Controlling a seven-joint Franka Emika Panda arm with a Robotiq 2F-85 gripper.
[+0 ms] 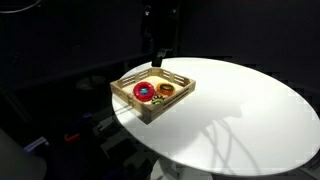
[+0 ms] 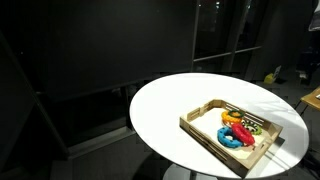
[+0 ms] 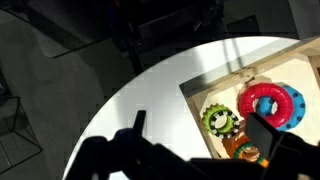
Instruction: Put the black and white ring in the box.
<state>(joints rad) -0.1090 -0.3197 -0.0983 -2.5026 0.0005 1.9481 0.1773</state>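
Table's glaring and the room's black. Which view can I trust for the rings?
Wrist view: clearest on the rings in the box, though the gripper is a dark silhouette over its lower corner. Both exterior views: the table is blown out white, the rings just colour blobs; shadows streak the tabletop in an exterior view.

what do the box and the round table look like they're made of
The box: light wood, seemingly unvarnished, going by its pale tan colour and slatted sides. The round table: a smooth white top with a slight sheen, perhaps laminate or painted board; the pictures leave that open.
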